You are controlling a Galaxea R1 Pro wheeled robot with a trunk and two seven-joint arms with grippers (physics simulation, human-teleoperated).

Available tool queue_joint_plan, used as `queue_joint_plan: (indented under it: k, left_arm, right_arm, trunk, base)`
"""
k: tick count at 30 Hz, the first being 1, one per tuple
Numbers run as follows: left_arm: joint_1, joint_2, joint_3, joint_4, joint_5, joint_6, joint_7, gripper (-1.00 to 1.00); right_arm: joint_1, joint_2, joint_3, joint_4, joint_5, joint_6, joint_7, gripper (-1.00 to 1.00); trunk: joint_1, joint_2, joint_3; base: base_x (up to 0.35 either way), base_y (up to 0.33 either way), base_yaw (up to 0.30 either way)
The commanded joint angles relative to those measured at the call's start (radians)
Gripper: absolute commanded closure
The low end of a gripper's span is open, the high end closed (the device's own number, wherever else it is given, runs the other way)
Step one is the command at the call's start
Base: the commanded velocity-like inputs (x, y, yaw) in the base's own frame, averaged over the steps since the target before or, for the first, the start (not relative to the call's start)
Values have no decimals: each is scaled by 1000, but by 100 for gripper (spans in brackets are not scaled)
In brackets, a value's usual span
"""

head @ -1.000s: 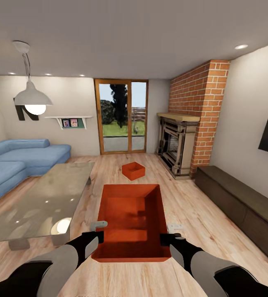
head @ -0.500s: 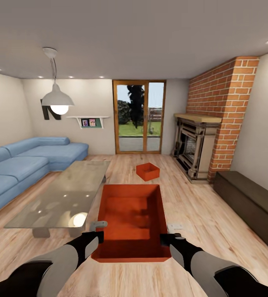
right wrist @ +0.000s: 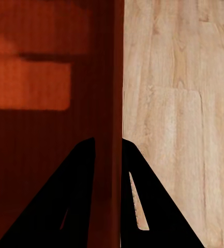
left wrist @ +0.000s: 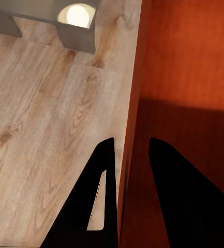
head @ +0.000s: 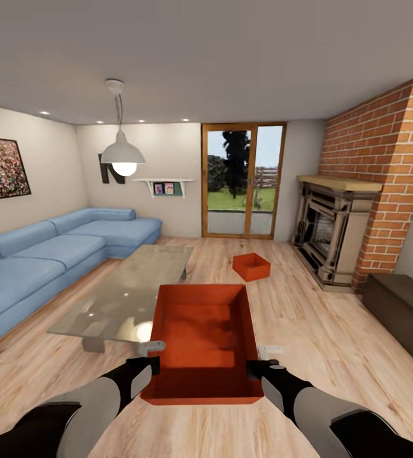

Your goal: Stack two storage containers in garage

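A blue sofa [head: 47, 261] is sitting at the left, with a glass table [head: 130, 292] beside it. The left gripper [head: 147, 367] is pinching the near storage container [head: 200, 343] by its left wall, and the right gripper [head: 256, 369] is pinching its right wall, fingers narrow. The second container [head: 251, 266] is lying on the wood floor [head: 321, 331] near the fireplace [head: 333, 235].

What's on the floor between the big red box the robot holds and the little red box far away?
Nothing: in the head view, bare wood floor separates held container from far container.
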Motion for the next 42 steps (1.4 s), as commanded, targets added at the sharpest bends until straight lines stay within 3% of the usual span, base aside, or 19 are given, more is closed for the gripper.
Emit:
queue_joint_plan:
  k: [1,42]
  left_arm:
    - [0,17,19,-4,-6,5,68,100]
    - [0,23,19,-4,-5,5,68,100]
  right_arm:
    - [0,-1,-20,0,-10,1,-35,100]
    - [0,-2,-22,0,-11,1,-56,100]
  trunk:
    - [0,-1,0]
    - [0,-1,0]
  base:
    - [0,0,276]
    - [0,0,298]
